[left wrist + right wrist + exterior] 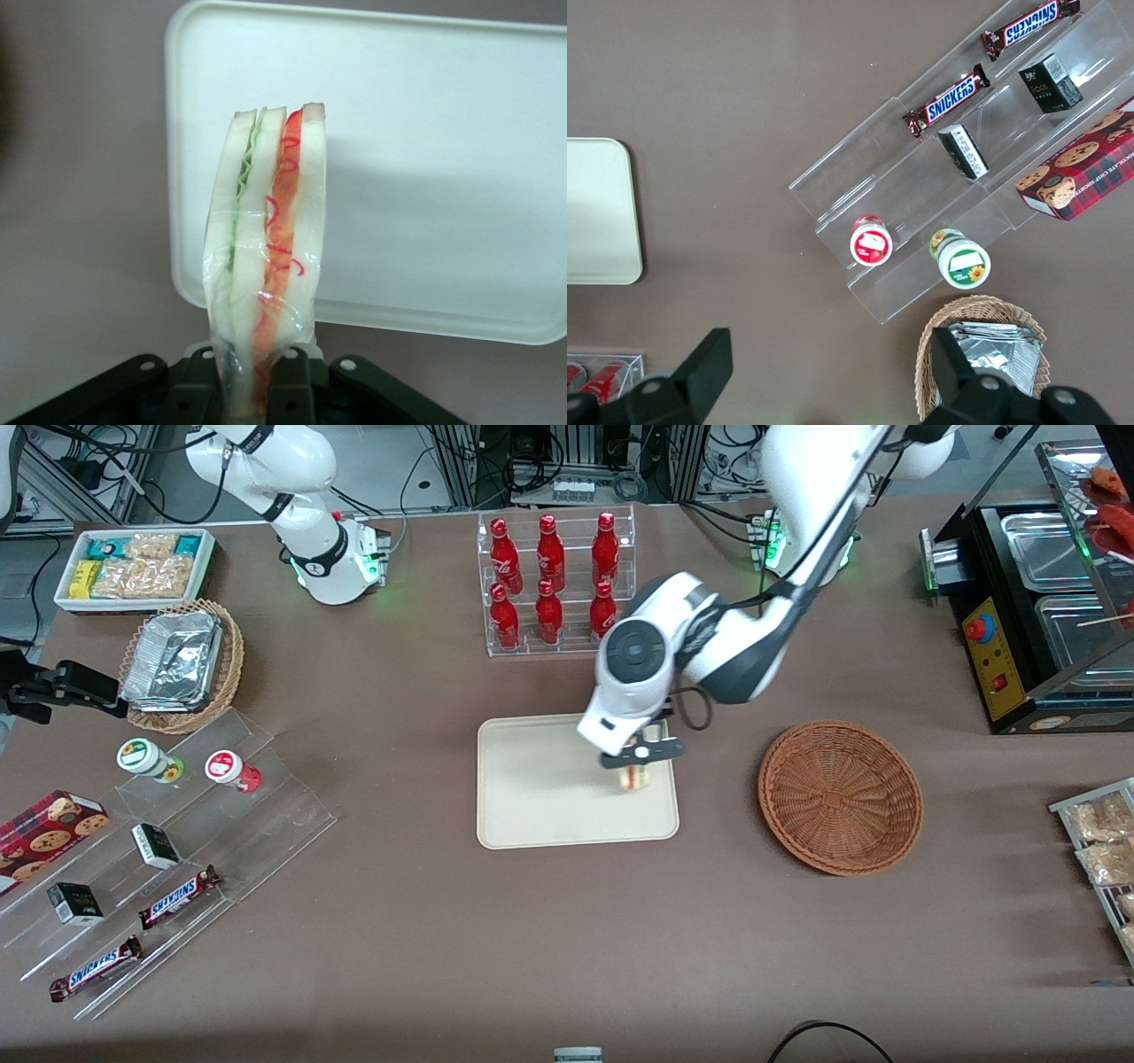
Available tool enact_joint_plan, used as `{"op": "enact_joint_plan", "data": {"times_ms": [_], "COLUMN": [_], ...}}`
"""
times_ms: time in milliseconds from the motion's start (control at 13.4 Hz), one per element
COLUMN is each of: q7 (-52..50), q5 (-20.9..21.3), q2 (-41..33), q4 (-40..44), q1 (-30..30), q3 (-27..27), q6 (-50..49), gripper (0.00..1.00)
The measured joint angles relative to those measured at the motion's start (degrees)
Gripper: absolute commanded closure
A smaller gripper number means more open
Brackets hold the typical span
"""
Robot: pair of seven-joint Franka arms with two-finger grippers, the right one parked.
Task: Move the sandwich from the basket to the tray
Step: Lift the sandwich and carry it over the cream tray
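Observation:
My gripper (640, 755) hangs over the cream tray (532, 788), near the tray's edge that faces the basket, and is shut on the sandwich (634, 778). In the left wrist view the plastic-wrapped sandwich (266, 257) stands on end between the black fingers (297, 394), showing pale bread with green and red filling, with the tray (425, 177) under it. The reddish-brown wicker basket (840, 795) sits on the table beside the tray, toward the working arm's end, and holds nothing that shows.
A clear rack of red bottles (554, 584) stands farther from the front camera than the tray. Toward the parked arm's end are a tan basket of foil containers (182, 660), a white snack bin (133, 567) and an acrylic stand (177, 868) with snacks. A black food warmer (1045, 602) is at the working arm's end.

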Motion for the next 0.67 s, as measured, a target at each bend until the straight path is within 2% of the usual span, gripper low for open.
{"op": "enact_joint_plan", "data": {"times_ms": [672], "q7": [-1.0], "q5": [0.2], "q2": [11.3], "q4": [11.8], "q1": [-6.6], "q3": [0.2], "q6": [0.3], "gripper": [1.00]}}
